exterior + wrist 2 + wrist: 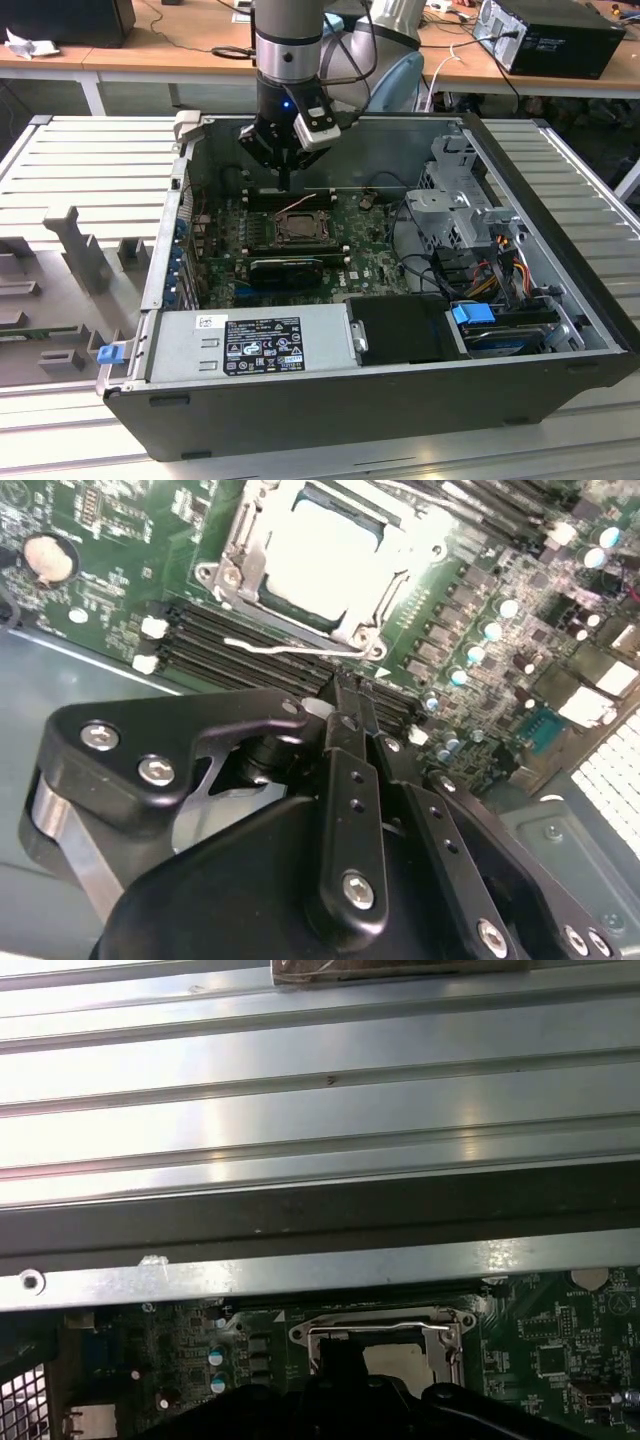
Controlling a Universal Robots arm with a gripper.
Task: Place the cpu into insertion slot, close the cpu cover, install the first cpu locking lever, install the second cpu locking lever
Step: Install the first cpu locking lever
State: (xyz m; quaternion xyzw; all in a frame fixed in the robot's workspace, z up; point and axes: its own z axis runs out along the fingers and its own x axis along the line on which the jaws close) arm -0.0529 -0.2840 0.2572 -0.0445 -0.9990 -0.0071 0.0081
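Counter (90, 160): pale slatted metal surface. It carries the open computer case at its middle.
Computer case (330, 400): dark tower lying on its side with the open side up. Its long front wall faces the exterior view.
Motherboard (375, 262): green board on the case floor, toward the exterior view's left and the case's far wall.
Insertion slot (352, 508): square black socket near the middle of the motherboard. A little of its dark rim shows around the chip.
Cpu (322, 555): pale square chip lying flat inside the insertion slot.
Cpu cover (238, 530): grey metal frame lying down flat over the slot. The cpu shows through its square opening.
Locking lever (280, 648): thin silver wire standing up at a slant from the frame's corner. It is not latched.
Memory slots (200, 630): long black slots between the insertion slot and the case's far wall, with the lever's free end raised over them.
Arm (288, 50): grey and black column coming down into the case from above its far wall.
Pincer (286, 180): black, with its fingers (345, 695) pressed together and nothing seen between them. It hangs over the memory slots, with the tips just beside the lever's end; contact cannot be told.
Coin cell (48, 560): round silver disc on the motherboard, well apart from the slot.
Power supply (250, 345): grey box with a label, against the case's near wall.
Drive cage (460, 200): bare metal frame at the case's end on the exterior view's right.
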